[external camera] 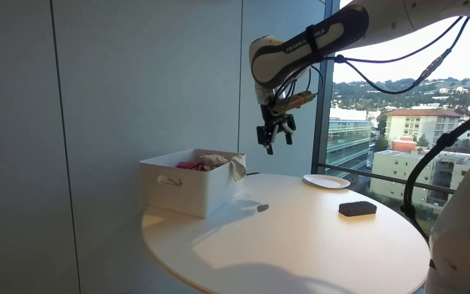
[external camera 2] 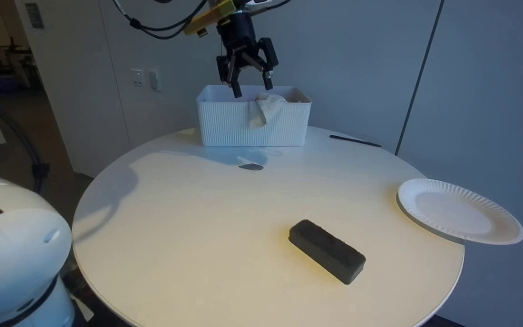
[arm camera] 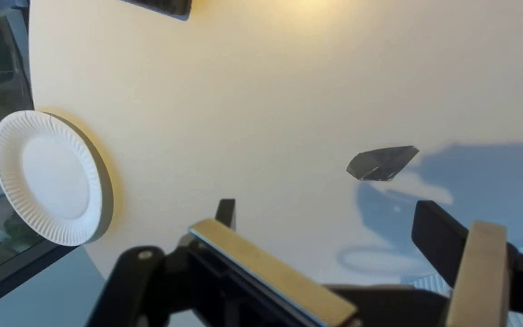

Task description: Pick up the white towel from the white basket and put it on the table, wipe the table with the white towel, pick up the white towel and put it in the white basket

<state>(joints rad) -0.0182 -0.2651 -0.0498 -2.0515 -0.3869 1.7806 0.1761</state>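
I have the pincer (external camera: 279, 145) hanging in the air with its fingers (arm camera: 438, 243) spread wide and nothing gripped. The white towel (external camera: 239, 167) sits lower, draped over the rim of the white basket (external camera: 186, 194), with one end hanging down the outside of the ribbed wall. Pincer and towel are apart: in an exterior view I see the pincer (external camera: 279, 145) higher than the towel and off to its right, while in an exterior view the pincer (external camera 2: 252, 90) lines up above the towel (external camera 2: 268, 111), one fingertip over it and the other to its left. Inside the basket I can make out pink cloth (external camera: 190, 165) and beige cloth (external camera: 214, 160); whether the beige joins the towel I can't tell.

The basket stands at the edge of the round counter (external camera: 300, 237). My wrist view looks down on the counter, the basket's wall partly showing at lower right. A dark scrap (arm camera: 382, 163) lies near the basket, a thin dark stick (external camera 2: 355, 141) beside it, a black block (external camera 2: 327, 252) well apart, and a white fluted plate (external camera 2: 456, 211) overhangs the counter's edge.
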